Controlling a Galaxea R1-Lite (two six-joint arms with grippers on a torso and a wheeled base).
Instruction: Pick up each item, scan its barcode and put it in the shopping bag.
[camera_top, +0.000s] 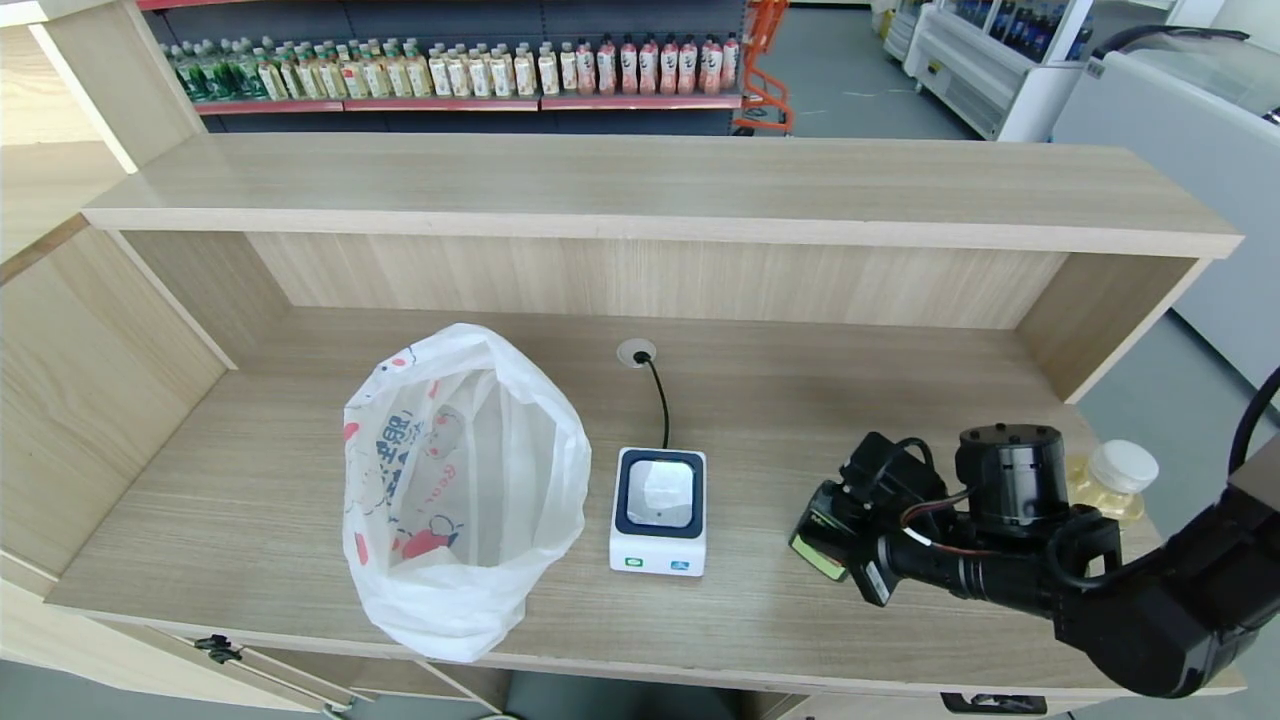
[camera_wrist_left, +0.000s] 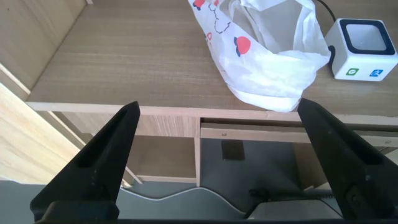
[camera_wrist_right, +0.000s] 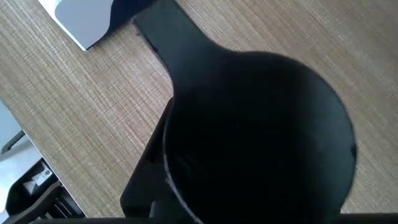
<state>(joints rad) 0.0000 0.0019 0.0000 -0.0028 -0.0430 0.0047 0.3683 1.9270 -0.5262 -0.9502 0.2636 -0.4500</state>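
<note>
One yellow bottle (camera_top: 1112, 480), white cap, at the counter's (camera_top: 900, 390) right end, right gripper (camera_top: 828, 545) to its left, grip impossible to tell, left gripper (camera_wrist_left: 219, 109) spread open below the near edge, shopping bag (camera_top: 395, 470) left of the scanner (camera_top: 658, 510)

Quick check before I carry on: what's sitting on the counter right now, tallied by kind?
Shopping bag: 1
Barcode scanner: 1
Bottle: 1
Dark, green-edged item: 1
Total: 4
</note>
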